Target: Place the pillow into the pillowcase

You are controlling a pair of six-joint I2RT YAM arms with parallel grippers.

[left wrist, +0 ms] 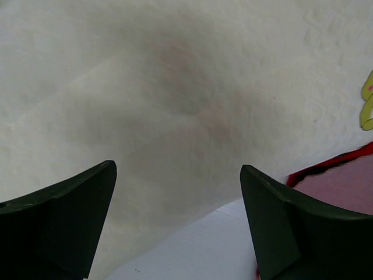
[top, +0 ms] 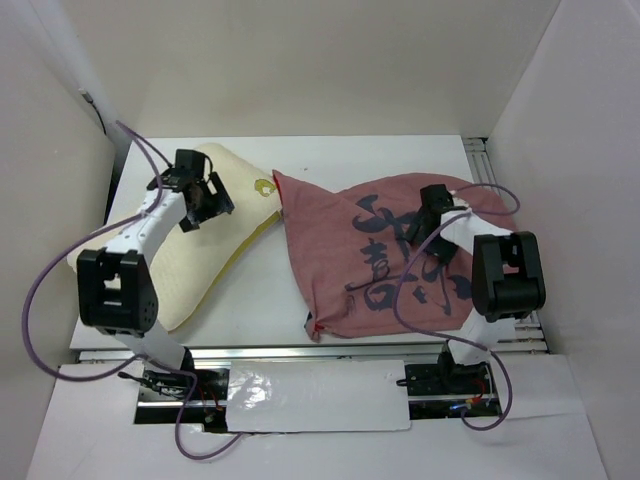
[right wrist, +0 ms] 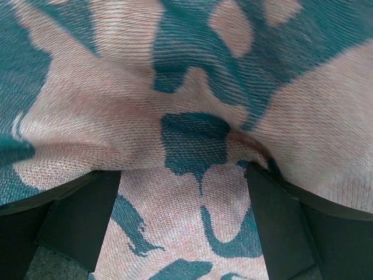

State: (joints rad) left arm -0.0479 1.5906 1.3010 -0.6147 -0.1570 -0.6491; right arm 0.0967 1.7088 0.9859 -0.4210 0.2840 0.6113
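The left pincer is released, its two dark fingers spread wide with nothing between them. It hovers over the far end of the pillow, whose pale textured surface fills most of the left wrist view. A strip of white desk shows below that surface.

The right pincer is also released, fingers well apart. They press down onto the pillowcase, and a soft ridge of cloth rises between them without being pinched.

The pillow lies slantwise on the left part of the desk, from the far left toward the near-left edge. Its small yellow logo sits at the far corner. The pillowcase lies crumpled on the right half of the desk, dusty pink side up with dark calligraphy marks showing. Its far-left corner lies just beside the pillow's logo corner. A red seam shows at its near-left corner.
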